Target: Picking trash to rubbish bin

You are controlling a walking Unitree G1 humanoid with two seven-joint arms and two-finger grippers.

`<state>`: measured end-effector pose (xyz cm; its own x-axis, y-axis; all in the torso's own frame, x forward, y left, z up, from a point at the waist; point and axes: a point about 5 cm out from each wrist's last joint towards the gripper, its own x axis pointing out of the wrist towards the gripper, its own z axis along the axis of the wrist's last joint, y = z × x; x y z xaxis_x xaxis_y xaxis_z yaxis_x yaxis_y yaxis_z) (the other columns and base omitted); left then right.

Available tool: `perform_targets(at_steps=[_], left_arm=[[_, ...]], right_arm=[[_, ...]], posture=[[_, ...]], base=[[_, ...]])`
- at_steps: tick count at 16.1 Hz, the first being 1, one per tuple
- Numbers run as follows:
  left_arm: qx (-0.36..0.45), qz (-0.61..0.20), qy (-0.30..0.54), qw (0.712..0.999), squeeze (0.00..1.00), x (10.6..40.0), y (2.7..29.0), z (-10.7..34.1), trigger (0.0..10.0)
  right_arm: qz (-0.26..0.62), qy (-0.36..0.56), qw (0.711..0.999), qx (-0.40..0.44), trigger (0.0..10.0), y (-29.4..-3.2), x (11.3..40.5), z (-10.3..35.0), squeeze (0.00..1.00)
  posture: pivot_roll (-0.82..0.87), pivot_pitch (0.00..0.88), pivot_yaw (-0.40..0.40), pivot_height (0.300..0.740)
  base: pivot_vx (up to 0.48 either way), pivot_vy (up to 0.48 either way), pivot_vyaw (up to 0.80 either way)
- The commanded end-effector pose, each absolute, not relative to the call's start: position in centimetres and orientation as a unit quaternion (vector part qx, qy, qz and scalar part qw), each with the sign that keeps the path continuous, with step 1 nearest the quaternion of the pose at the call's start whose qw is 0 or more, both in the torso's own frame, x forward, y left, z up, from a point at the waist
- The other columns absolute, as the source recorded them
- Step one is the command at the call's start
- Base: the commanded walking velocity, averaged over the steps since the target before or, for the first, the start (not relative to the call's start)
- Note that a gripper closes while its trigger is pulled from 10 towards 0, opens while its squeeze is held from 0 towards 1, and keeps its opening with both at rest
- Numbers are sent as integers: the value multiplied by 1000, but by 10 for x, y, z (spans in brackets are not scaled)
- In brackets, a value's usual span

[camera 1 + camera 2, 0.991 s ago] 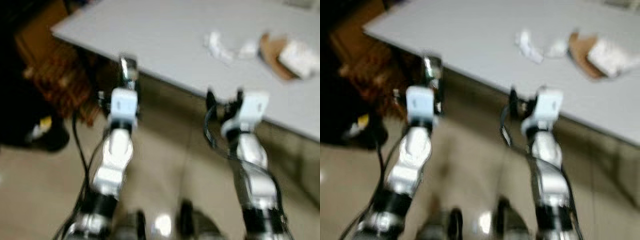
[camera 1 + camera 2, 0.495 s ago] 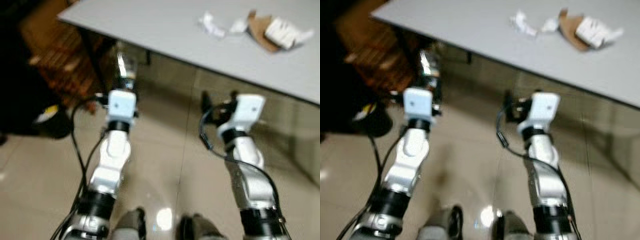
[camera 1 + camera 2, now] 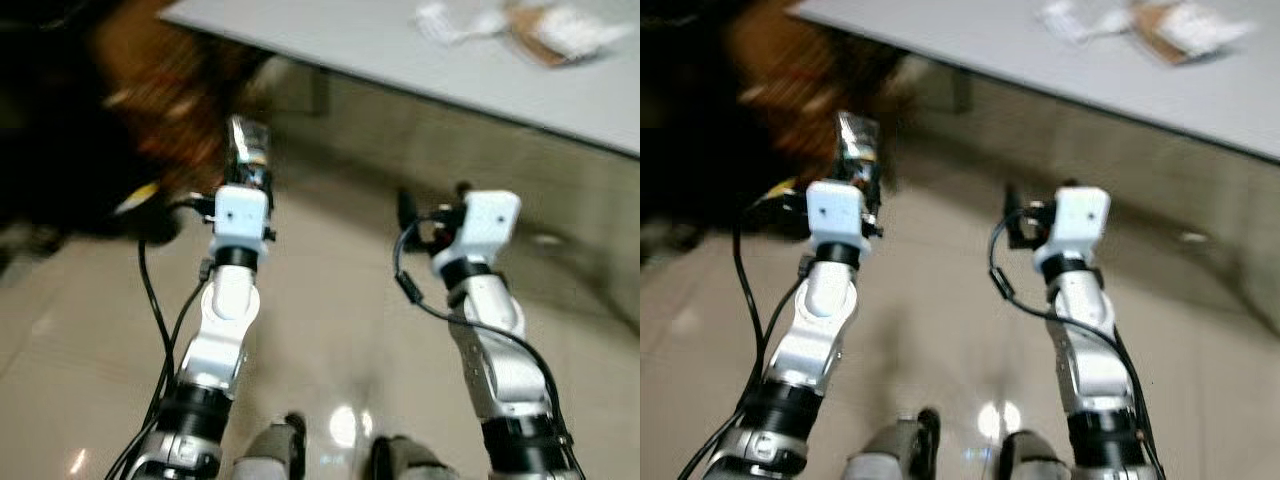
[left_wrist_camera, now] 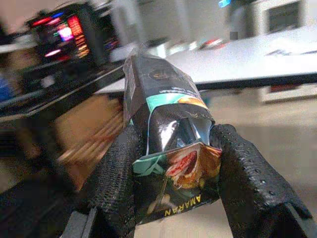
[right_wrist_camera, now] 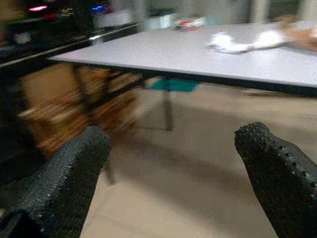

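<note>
Two grippers: left gripper (image 4: 173,163) clamps foil snack packet (image 4: 166,134); right gripper (image 5: 173,183) wide, empty; background blurred.

An office-like room: long grey table (image 3: 520,75), tiled floor (image 3: 330,330), glowing electronics rack (image 4: 64,29).

We count one snack wrapper (image 4: 168,148), two grippers (image 4: 173,163) (image 5: 173,163), one grey table (image 3: 400,40), two white crumpled scraps upper right (image 3: 440,20).
</note>
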<state>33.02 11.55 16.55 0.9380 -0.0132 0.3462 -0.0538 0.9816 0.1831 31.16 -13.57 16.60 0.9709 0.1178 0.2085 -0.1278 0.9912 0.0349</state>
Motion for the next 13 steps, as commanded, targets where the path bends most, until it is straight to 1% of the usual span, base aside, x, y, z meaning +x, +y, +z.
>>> perform_targets(at_steps=[1,13], left_arm=[[95,7,-163,982,0,329,115,160,10000],[87,-1,-162,983,0,329,114,160,10000]], right_arm=[[60,-97,993,24,10000,-136,311,164,0],[69,-87,994,22,10000,-133,312,160,0]], posture=[[-20,244,38,740],[-18,233,41,740]], base=[[0,0,800],[0,0,800]])
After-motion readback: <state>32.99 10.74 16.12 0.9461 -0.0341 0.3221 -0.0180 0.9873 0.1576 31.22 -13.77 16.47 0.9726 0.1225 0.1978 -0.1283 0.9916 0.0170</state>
